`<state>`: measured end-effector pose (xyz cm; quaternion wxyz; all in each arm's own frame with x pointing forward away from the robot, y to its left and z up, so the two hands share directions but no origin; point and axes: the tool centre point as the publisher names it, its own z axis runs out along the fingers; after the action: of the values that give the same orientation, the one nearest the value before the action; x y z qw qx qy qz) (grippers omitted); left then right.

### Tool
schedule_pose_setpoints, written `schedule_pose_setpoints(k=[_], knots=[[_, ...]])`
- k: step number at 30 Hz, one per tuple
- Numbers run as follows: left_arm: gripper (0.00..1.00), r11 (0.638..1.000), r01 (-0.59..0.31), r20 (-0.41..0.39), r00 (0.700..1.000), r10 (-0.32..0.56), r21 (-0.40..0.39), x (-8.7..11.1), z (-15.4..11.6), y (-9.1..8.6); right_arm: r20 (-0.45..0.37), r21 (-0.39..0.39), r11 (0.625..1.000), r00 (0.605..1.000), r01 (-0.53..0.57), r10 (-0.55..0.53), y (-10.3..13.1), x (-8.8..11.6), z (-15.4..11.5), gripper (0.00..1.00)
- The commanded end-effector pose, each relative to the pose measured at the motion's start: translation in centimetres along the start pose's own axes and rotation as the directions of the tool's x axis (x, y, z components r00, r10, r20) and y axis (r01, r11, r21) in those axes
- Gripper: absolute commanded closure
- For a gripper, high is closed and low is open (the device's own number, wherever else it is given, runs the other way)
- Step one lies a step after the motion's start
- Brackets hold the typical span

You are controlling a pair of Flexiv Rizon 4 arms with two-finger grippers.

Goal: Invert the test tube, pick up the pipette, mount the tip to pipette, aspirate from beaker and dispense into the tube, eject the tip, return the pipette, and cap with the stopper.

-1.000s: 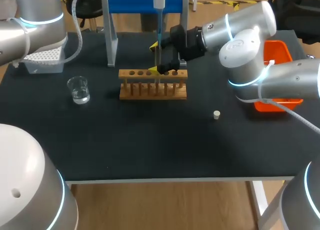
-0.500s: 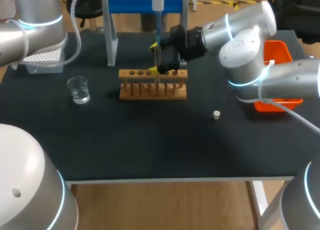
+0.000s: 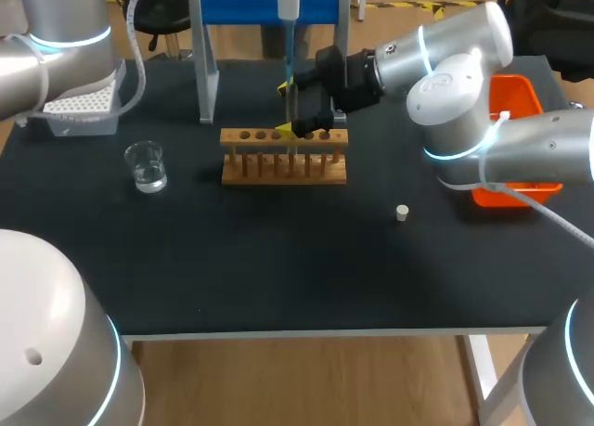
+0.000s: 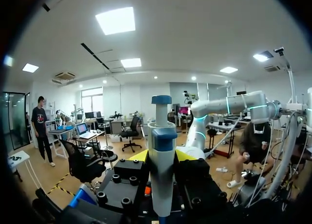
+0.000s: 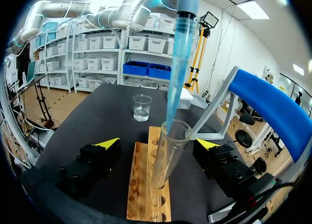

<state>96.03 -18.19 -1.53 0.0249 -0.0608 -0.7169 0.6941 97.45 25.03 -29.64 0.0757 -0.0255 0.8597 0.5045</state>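
Wooden rack [image 3: 284, 157] set on black table [image 3: 278, 268], row of holes seen along top. Blue-topped stand [image 3: 237, 6] placed just behind rack. Orange bin [image 3: 520, 96] found well right of rack, partly hidden. White perforated tray [image 3: 85, 106] set far left of rack, further back.

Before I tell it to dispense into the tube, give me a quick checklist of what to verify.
1. Pipette clamped in left gripper: ok.
2. Blue tip mounted on the pipette: ok.
3. Tip end at the open mouth of the test tube: ok.
4. Test tube mouth-up in the rack, leaning a little: ok.
5. Right gripper steadying the test tube: not ok, its fingers stand open on either side, not touching.
6. Liquid loaded in the blue tip: cannot tell.
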Motion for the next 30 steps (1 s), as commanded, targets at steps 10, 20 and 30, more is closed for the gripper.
schedule_pose_setpoints(k=[10,20,30], knots=[[1.0,1.0,-0.015,-0.013,1.0,0.015,0.012,-1.0,0.1,0.0,-0.001,-0.001,1.0,1.0,0.001,-0.001,0.0,0.0,-0.1,0.0],[1.0,0.999,-0.019,-0.029,0.999,0.019,0.026,-1.3,0.6,-0.1,-0.001,-0.001,1.0,1.0,0.001,-0.001,0.0,0.0,-0.1,0.0],[1.0,0.999,-0.004,-0.05,0.999,0.006,0.043,-0.5,1.0,0.0,-0.001,-0.001,1.0,1.0,0.001,-0.001,0.0,0.0,-0.1,0.0]])
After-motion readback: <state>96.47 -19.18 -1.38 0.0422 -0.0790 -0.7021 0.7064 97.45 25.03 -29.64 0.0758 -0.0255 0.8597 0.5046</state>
